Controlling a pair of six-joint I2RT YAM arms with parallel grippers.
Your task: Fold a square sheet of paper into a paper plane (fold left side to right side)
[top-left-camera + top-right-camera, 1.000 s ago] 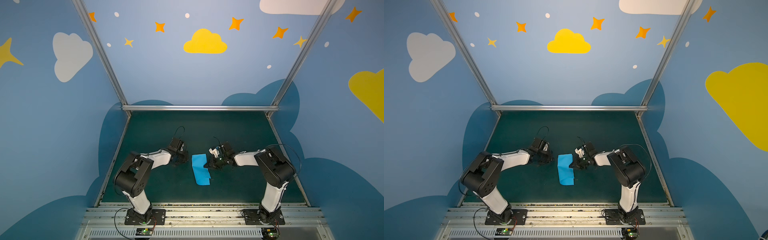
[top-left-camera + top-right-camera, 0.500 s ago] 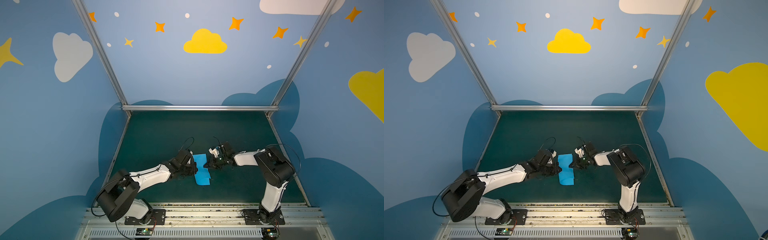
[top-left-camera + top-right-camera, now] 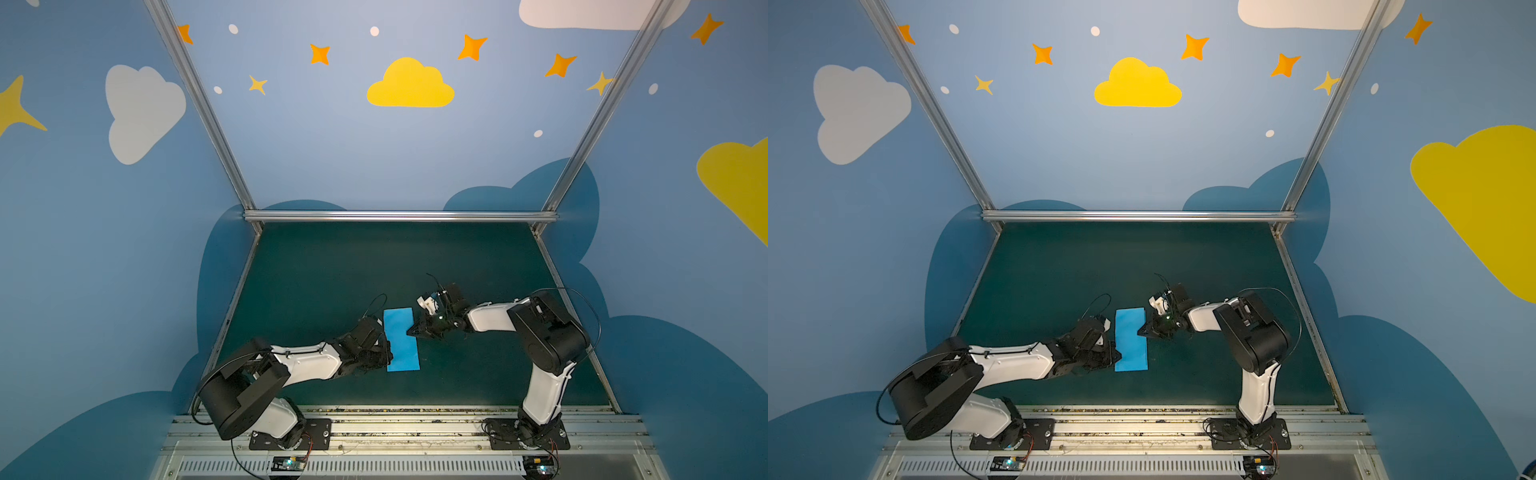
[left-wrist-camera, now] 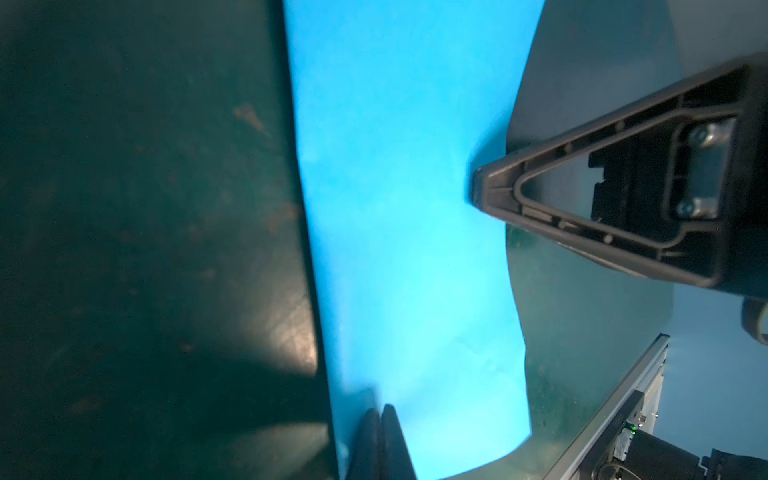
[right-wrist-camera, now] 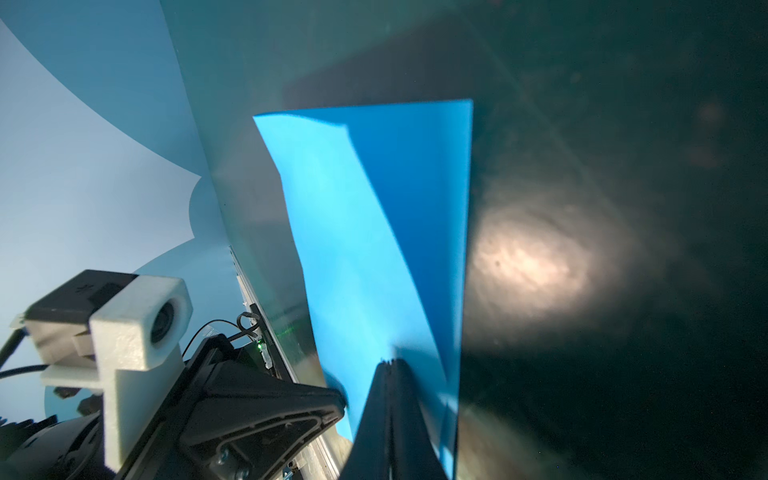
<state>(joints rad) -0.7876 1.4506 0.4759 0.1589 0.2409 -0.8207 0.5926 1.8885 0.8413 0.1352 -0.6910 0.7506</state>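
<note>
While both my arms reach in low over the bench [image 3: 332, 270], the square sheet of paper [image 3: 401, 338] lies doubled into a tall narrow strip, midway between the bench's left and right edges and nearer its front edge than its back. Its long sides run front to back, as both top views show [image 3: 1131, 338].

My left gripper [image 3: 385, 356] has its jaws together, and its tip rests at the strip's left long edge, close to the corner nearest the bench front. From my left wrist, the closed fingertips [image 4: 380, 411] sit right on that edge of the blue paper [image 4: 407, 228].

My right gripper [image 3: 410, 332] is closed as well, and its tip touches the opposite long edge about halfway along. From my right wrist, the fingers [image 5: 390, 374] lie pressed together on top of the paper [image 5: 353, 249]. A paler upper layer slants across a darker lower one, so the two layers do not line up at the far corner. Whether either gripper has a layer nipped between its jaws, I cannot tell; they seem only to press down.
</note>
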